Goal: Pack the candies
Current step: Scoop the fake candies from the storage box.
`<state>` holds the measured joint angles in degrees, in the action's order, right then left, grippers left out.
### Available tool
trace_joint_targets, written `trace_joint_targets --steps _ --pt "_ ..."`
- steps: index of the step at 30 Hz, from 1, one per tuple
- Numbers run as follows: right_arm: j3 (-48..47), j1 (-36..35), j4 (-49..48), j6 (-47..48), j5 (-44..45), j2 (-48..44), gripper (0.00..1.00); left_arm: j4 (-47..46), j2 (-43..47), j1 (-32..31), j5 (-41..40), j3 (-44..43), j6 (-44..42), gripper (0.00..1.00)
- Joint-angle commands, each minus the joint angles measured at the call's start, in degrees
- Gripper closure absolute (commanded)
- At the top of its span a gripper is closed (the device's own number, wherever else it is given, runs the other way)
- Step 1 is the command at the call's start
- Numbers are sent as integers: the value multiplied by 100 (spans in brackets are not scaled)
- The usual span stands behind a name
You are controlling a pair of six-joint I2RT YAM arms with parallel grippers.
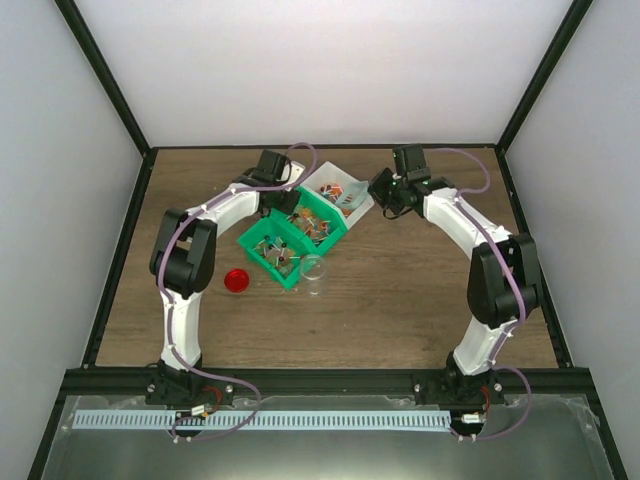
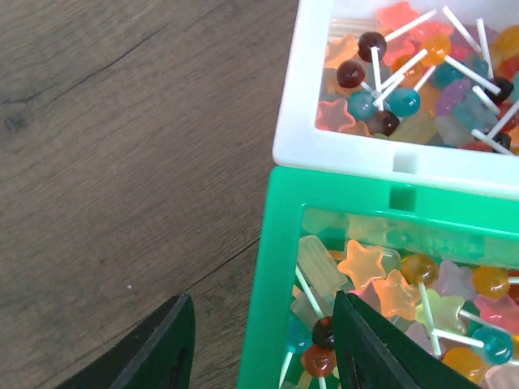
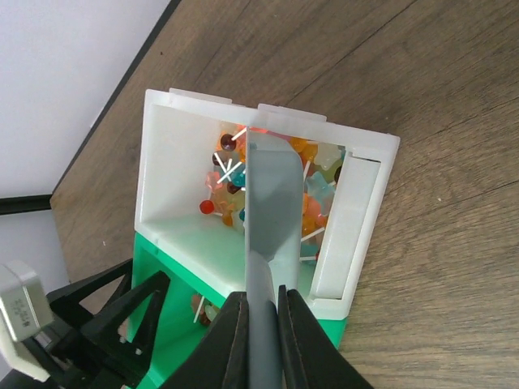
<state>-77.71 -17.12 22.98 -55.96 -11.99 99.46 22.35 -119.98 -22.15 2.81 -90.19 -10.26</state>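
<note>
Right tool [image 3: 261, 324] clamps the handle of the scoop [image 3: 272, 203], head reaching ahead of it down into the white bin [image 3: 158, 162] among the candies [image 3: 312, 207], likely to lift a load. Left tool [image 2: 263, 361] is spread open, straddling the side wall of the green bin [image 2: 280, 243], which holds more candies and butts the white bin just ahead, probably to brace the bins on the table [image 2: 122, 162] against the scoop's push.

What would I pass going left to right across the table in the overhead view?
Red lid → green bin → white bin → right gripper, clamped on the scoop.
</note>
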Motion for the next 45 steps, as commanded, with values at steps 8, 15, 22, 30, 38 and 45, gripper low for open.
trace_joint_targets --steps 8,15,22,30,38,45 --pt "-401 -78 146 60 258 192 99 42 -66 -9 21 -218 -50 71" --pt "-421 -95 129 135 326 296 99 7 -35 -17 97 -38 50 75" --pt "-692 -107 435 144 382 433 99 -93 15 -64 206 186 99 91" --pt "-1122 -133 775 226 219 776 99 145 -166 -90 236 -113 -55 96" --pt "-1795 -131 1427 345 391 1162 99 152 -280 -96 313 -152 -67 96" --pt "-2809 -128 2085 506 346 1738 99 198 -332 -122 479 -192 -81 96"
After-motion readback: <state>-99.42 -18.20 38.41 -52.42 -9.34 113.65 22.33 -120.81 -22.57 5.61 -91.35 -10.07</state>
